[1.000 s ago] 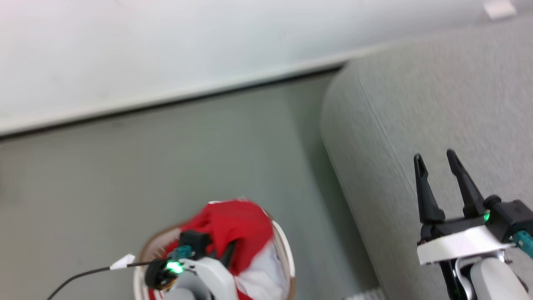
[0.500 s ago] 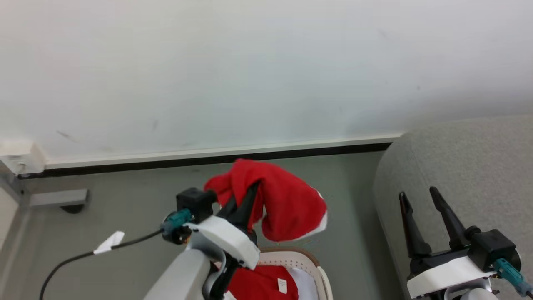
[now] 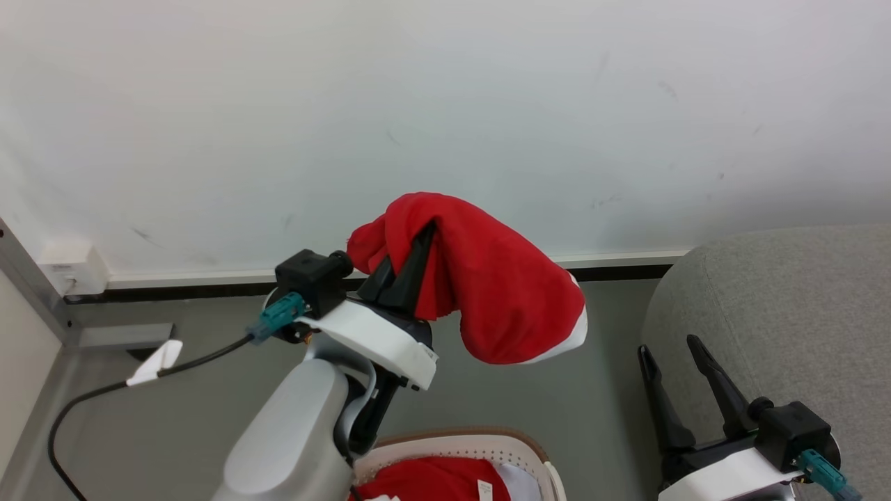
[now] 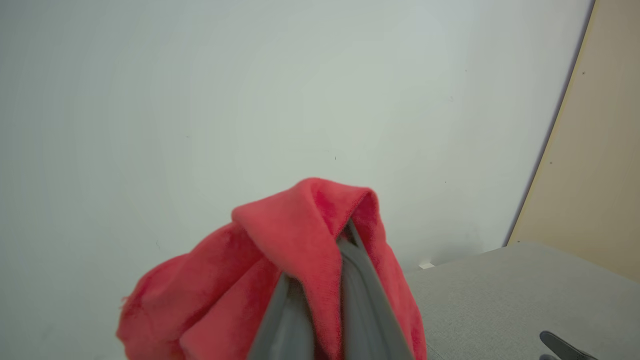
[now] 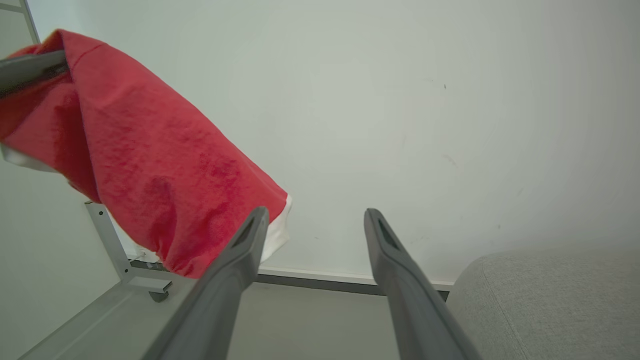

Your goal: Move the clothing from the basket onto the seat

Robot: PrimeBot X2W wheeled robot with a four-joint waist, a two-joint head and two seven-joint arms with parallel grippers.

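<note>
The left claw (image 3: 426,233) is clamped tight on a red garment (image 3: 501,299), its two dark fingers pressed together with a fold of cloth caught between them. It is raised well above the basket (image 3: 456,437), with the fingers pointing up towards the wall (image 3: 445,104) behind the basket. The garment drapes over the fingertips and hangs down to the right. A strip of white trim (image 3: 567,344) runs along its lower edge, and it hangs free, high above the basket. In the left wrist view the red cloth wraps over both fingers and hides their tips.

The basket sits on the grey floor (image 3: 188,417) at the bottom edge of the head view, below the left arm, and just its far rim and a bit of perforated wall are in view. Inside it lies more red clothing (image 3: 424,480) with a small white label (image 3: 484,490). On the basket's right side there is a bit of pale cloth (image 3: 518,480).

The right claw (image 3: 668,346) stands wide, with nothing between its fingers. It is to the right of the basket and apart from it. The grey sofa (image 3: 786,313) stands further right of the basket, with a strip of floor between them.

A black cable (image 3: 90,400) with a white tag (image 3: 154,362) trails from the left wrist, out to the left of the basket.
</note>
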